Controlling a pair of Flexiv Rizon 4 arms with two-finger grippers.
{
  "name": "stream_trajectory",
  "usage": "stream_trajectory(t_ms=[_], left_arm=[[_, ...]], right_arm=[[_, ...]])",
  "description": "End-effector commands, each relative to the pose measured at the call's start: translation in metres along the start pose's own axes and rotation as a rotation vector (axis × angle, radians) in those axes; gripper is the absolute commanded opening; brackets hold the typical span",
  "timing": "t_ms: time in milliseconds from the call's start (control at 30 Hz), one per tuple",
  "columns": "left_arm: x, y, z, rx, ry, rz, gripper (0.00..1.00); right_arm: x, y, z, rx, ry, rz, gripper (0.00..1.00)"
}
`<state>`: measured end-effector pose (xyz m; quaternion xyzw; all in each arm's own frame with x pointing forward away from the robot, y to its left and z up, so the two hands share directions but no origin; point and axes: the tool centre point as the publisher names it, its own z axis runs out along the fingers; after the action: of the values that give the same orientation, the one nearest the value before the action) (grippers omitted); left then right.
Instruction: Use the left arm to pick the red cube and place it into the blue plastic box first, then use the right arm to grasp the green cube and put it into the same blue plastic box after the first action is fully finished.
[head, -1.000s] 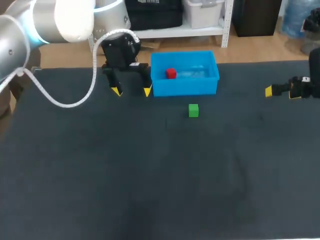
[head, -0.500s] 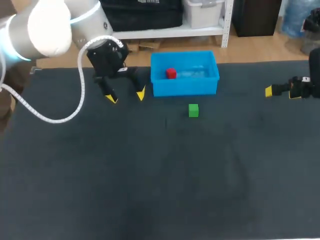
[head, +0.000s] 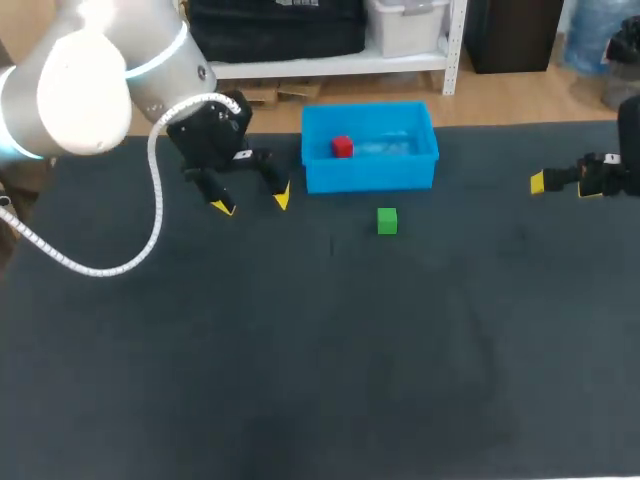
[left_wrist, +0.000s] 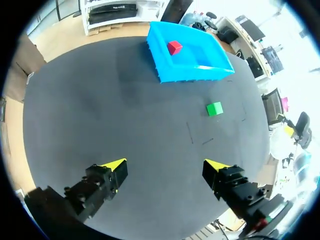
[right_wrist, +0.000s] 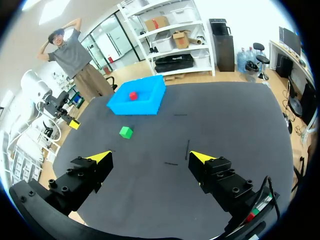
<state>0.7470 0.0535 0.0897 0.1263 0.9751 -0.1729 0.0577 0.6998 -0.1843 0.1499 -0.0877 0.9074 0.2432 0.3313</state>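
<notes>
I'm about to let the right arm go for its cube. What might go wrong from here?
1. The small green cube sits close to the front wall of the blue plastic box, so the open right pincer may bump that wall.
2. The open left pincer hovers beside the box, so the arms might crowd each other.

The left tool (head: 252, 202) hangs pointing down, fingers spread wide, holding nothing. The right tool (head: 562, 184) waits far right, fingers likewise apart.
</notes>
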Motion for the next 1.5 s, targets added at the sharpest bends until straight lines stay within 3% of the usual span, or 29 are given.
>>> stream_trajectory(t_ms=[33, 133, 600, 1033, 1500], left_arm=[[0.01, 0.0, -0.003, 0.016, -0.279, -0.003, 1.0], [0.012, 0.002, -0.003, 0.068, -0.275, -0.024, 1.0], [0.026, 0.011, -0.005, 0.092, -0.268, -0.029, 1.0], [0.013, 0.006, -0.009, 0.068, -0.226, 0.025, 1.0], [0.013, 0.006, -0.009, 0.068, -0.226, 0.025, 1.0]], right_arm=[[0.0, 0.0, 0.0, 0.0, 0.001, -0.001, 1.0], [0.0, 0.0, 0.0, 0.0, 0.001, -0.001, 1.0], [0.0, 0.0, 0.0, 0.0, 0.001, -0.001, 1.0], [0.0, 0.0, 0.0, 0.0, 0.001, -0.001, 1.0], [0.0, 0.0, 0.0, 0.0, 0.001, -0.001, 1.0]])
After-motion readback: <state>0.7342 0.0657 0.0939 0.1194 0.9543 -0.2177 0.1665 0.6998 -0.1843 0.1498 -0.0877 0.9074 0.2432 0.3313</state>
